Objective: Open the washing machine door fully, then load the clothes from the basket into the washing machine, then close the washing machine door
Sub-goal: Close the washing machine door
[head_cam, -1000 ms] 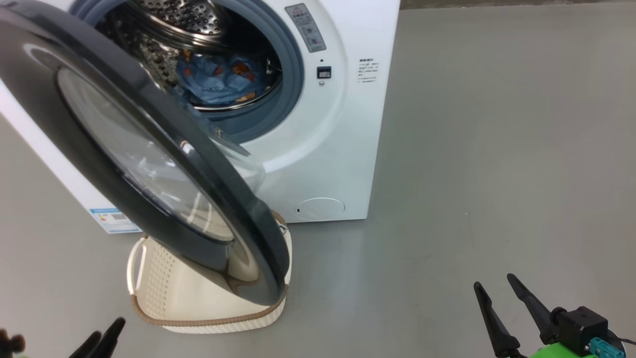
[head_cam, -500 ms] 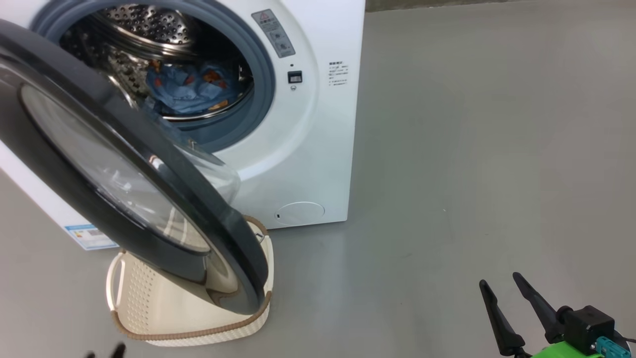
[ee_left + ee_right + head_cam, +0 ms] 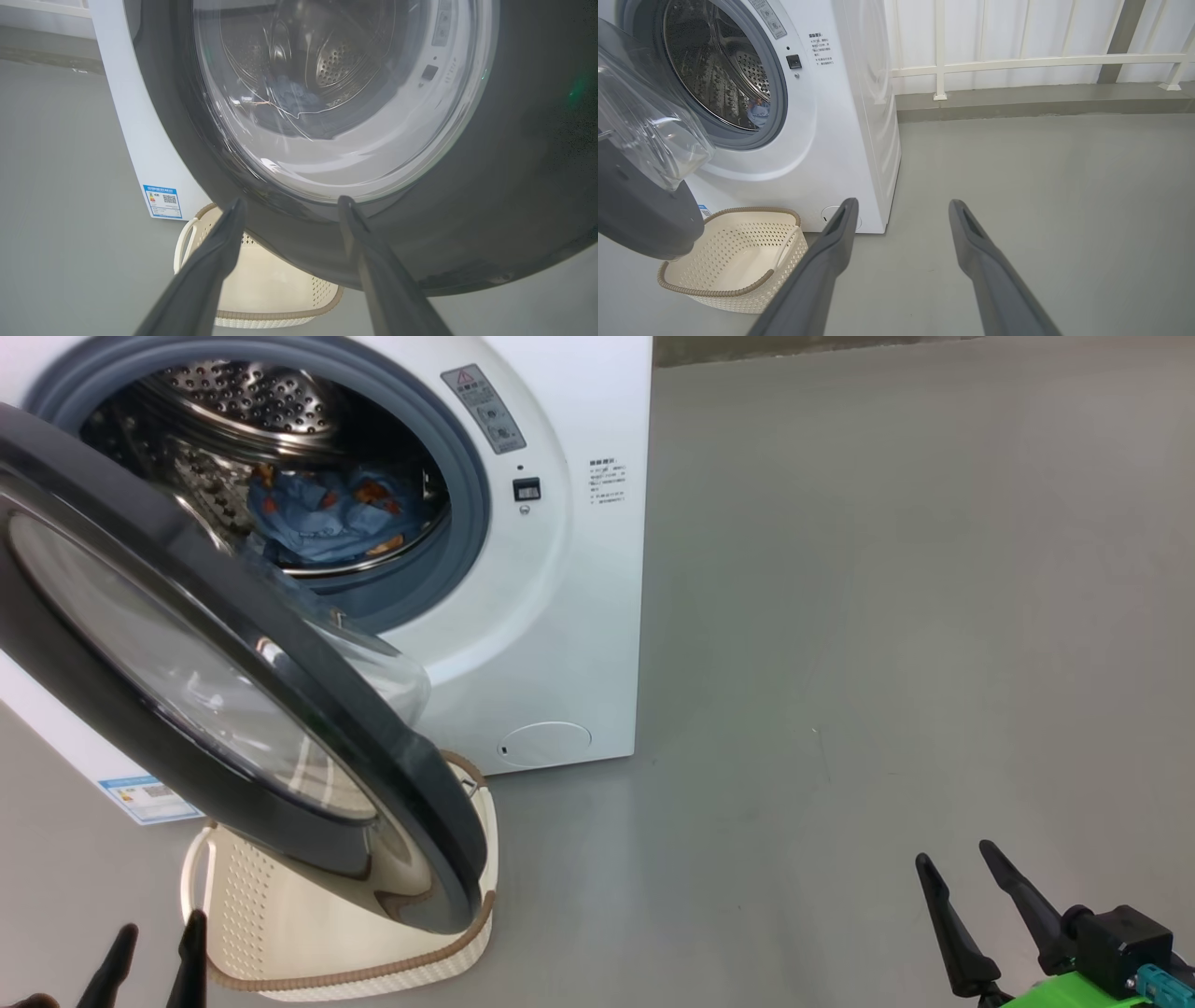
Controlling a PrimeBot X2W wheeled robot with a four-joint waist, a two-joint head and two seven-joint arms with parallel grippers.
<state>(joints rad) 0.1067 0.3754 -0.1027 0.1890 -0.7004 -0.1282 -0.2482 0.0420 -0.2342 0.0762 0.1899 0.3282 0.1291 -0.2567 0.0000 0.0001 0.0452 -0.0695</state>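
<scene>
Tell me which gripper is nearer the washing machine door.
The left gripper, fingers pointing at the washing machine door; the right gripper hangs far off over the floor.

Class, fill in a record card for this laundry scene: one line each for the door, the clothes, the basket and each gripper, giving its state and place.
washing machine door: swung open, lower edge hanging above the basket
clothes: blue printed fabric lying inside the washing machine
basket: on the floor in front of the machine, no clothes seen in it
left gripper: open, empty, fingers aimed at the door's outer face
right gripper: open, empty, above bare floor, right of the machine
</scene>
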